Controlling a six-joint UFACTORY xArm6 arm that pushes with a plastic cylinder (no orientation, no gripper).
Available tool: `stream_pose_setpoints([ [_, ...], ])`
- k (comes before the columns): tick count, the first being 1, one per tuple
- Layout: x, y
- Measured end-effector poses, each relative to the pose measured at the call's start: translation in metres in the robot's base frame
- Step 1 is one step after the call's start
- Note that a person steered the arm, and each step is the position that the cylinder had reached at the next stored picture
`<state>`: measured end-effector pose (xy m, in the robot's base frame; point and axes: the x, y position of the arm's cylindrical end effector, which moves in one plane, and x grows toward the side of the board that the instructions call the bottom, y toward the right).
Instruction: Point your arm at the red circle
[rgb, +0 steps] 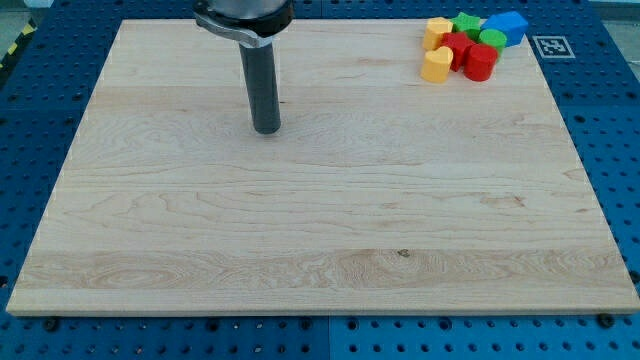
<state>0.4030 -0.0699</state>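
The dark rod's tip (266, 130) has no claw; approaching the red round wooden block (480, 62) at two o'clock risks scattering its touching neighbours.

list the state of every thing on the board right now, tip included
my tip: on the board, upper left of centre, far from every block
red cylinder: upright, in the cluster at the view's top right
yellow blocks: at the cluster's left
green blocks: at the cluster's top
blue block: at the cluster's right end

Straight dark grey rod (265, 85) under a black, silver-rimmed round mount (243, 17).
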Motion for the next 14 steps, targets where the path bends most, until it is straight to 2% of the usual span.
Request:
stream_pose_setpoints([
  [8,-0.009,0.001],
  [9,-0.044,0.001],
  [10,-0.109,0.005],
  [12,-0.119,0.006],
  [14,-0.081,0.146],
])
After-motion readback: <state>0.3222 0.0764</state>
